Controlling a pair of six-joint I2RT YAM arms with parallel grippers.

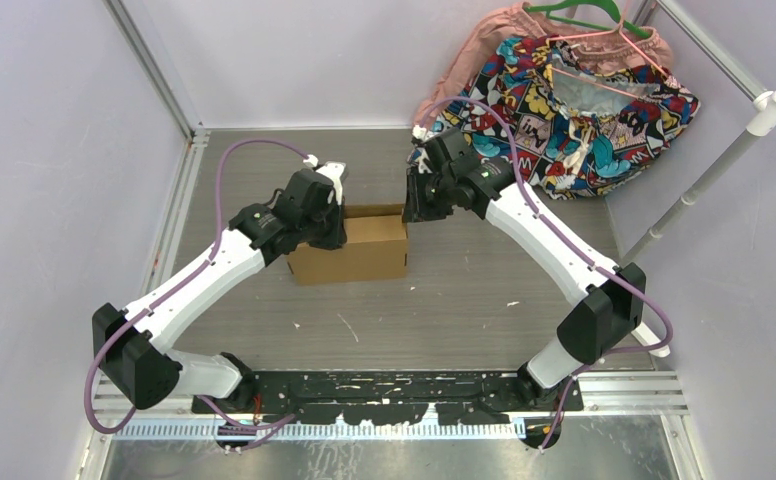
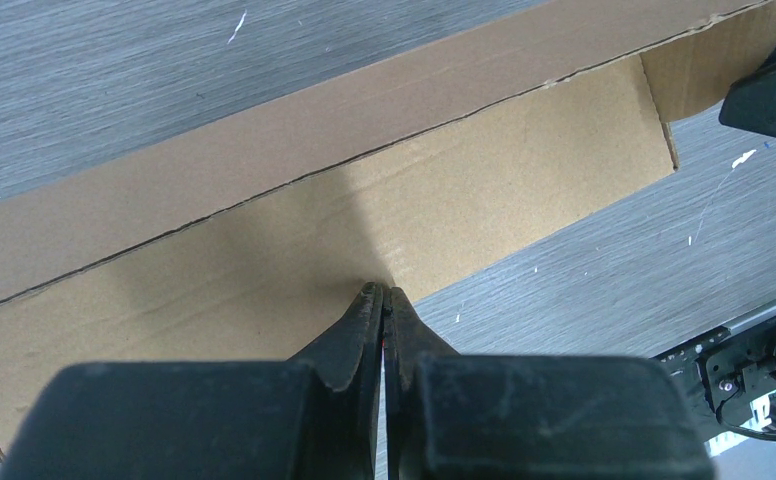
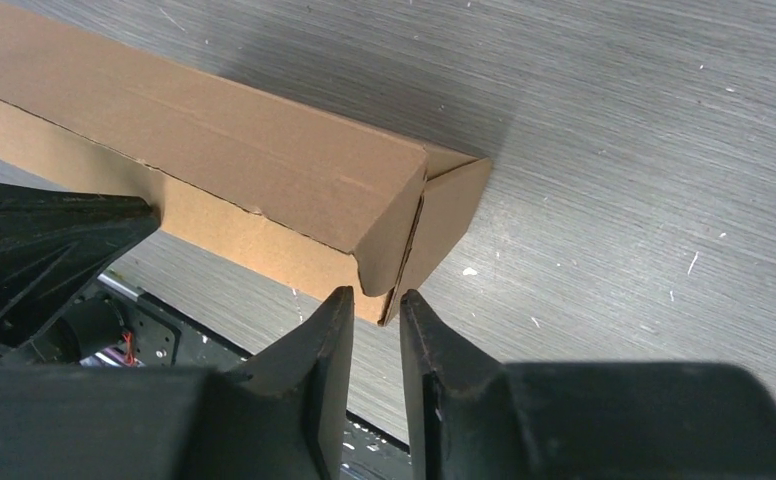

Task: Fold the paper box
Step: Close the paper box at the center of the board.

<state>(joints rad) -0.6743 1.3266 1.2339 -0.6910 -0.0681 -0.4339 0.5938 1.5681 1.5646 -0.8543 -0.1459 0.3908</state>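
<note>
Left pincer point(image 2: 384, 291) shut, bracing box point(image 1: 364, 250) wall; right pincer point(image 3: 374, 298) slightly apart at end flap point(image 3: 454, 215); I'd tuck that next.

You can reach the box point(image 1: 349, 255) from the near side; left arm point(image 1: 214, 270) and right arm point(image 1: 544, 235) block its ends, clothes point(image 1: 574, 100) the far corner.

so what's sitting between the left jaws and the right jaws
Just the paper box, its top spanning the gap between them; the top view shows it.
</note>
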